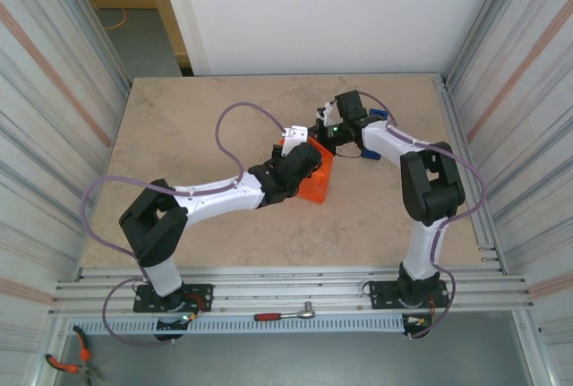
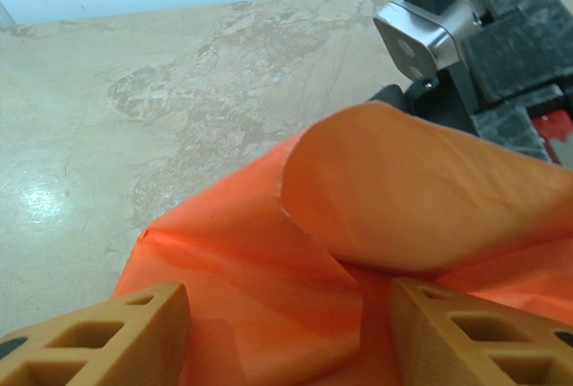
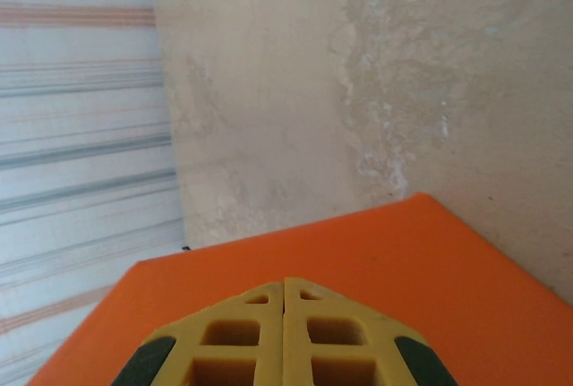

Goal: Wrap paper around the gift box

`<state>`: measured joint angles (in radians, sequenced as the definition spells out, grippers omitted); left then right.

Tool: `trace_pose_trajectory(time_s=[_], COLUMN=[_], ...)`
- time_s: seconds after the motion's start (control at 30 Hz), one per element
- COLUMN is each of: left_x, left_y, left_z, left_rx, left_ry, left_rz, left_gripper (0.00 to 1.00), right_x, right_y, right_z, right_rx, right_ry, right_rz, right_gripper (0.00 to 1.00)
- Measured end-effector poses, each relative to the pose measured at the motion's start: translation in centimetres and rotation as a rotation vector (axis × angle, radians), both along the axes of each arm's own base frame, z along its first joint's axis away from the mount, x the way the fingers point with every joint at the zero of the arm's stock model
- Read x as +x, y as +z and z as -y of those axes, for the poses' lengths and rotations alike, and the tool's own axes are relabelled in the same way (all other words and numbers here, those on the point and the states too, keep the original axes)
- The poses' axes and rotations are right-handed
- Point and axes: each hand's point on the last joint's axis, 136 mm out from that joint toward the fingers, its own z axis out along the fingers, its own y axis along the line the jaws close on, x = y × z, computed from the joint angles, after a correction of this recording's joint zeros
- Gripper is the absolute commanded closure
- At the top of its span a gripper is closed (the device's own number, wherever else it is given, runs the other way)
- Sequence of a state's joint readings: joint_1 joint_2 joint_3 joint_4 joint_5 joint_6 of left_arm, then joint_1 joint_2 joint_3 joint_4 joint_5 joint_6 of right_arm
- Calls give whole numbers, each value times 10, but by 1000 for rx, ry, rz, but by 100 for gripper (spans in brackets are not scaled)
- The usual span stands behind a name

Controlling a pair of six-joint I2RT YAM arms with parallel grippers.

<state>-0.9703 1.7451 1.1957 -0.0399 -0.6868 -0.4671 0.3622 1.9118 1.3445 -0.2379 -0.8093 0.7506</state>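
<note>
**Item:** the paper (image 1: 319, 185). A bright orange sheet, folded into a lumpy bundle near the middle of the table (image 1: 179, 135), a little toward its right half.

**Lie:** in the top view the uncovered part is wedge-like. Its long axis runs from the table's far side toward the near side, and one corner points at the near edge. The remainder is covered by the arm ends.

**Surface:** from the left wrist, a loose flap (image 2: 403, 189) curls up and over, and creases fan out from a corner held above the table. From the right wrist, a flat smooth face shows with two blunt corners.

**Left gripper** (image 2: 286, 305): fingers (image 2: 98, 337) spread wide. The paper lies between and beneath them, with the flap just ahead. Whether the pads touch it cannot be told.

**Right gripper** (image 3: 285, 292): fingers (image 3: 242, 332) pressed together, with the tips directly over the flat orange face. Whether any paper is nipped between them cannot be told.

**Left arm** (image 1: 215, 193): based at the table's near-left edge. The forearm stretches low and nearly level toward the table's middle, and the wrist lies over the bundle.

**Right arm** (image 1: 430, 184): based at the near-right edge. It rises to a bent elbow, and the forearm folds back toward the table's far middle, meeting the bundle from the far side.

**Sundries:**
- small blue object (image 1: 378, 115), on the table just beyond the right wrist
- ratchet wrench (image 1: 286, 314), on the rails at the table's near edge
- pliers (image 1: 67, 361), below the near-left corner
</note>
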Motion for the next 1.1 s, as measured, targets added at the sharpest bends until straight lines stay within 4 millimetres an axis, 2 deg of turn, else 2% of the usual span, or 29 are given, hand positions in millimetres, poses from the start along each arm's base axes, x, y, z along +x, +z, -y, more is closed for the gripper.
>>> trace_pose_trajectory(time_s=[0.1,0.43,0.8,1.1], left_x=[0,0,-1,0], left_y=[0,-1,-2,-2], left_z=[0,0,-1,-2], left_rx=[1,3,14,9], left_ry=[1,3,2,8], left_rz=[0,1,-1,5], left_gripper=[39,39,39,40], right_x=[-4,-15,-22,-35], right_y=[5,47,43,43], right_z=[3,8,19,42], right_rx=[0,29,7,-54], right_ry=[-6,-9,-41,-106], right_rz=[10,95,115,105], right_gripper=[100,100,100,100])
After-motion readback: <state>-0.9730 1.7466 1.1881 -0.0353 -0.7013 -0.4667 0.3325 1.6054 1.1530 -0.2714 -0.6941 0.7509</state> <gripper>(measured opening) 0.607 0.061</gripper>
